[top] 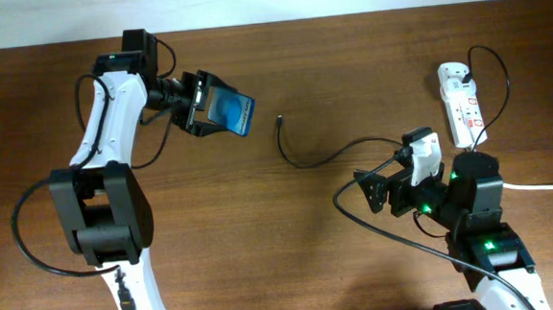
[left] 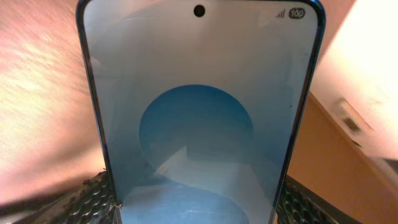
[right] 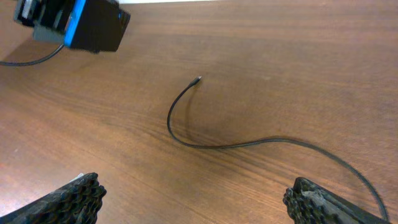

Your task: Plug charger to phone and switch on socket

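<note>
My left gripper [top: 199,104] is shut on the phone [top: 230,113] and holds it tilted above the table at the upper left. The phone fills the left wrist view [left: 199,124], its blue screen between the two fingers. The charger cable [top: 330,157] lies on the table, its connector tip [top: 279,119] pointing up, to the right of the phone. It also shows in the right wrist view [right: 186,134], tip [right: 198,78]. My right gripper [top: 375,189] is open and empty, above the table near the cable. The socket [top: 461,105] lies at the far right.
A thick white cord [top: 548,186] runs from the right edge towards the socket. The phone in the left gripper shows at the top left of the right wrist view [right: 93,25]. Black arm cables loop beside both arm bases.
</note>
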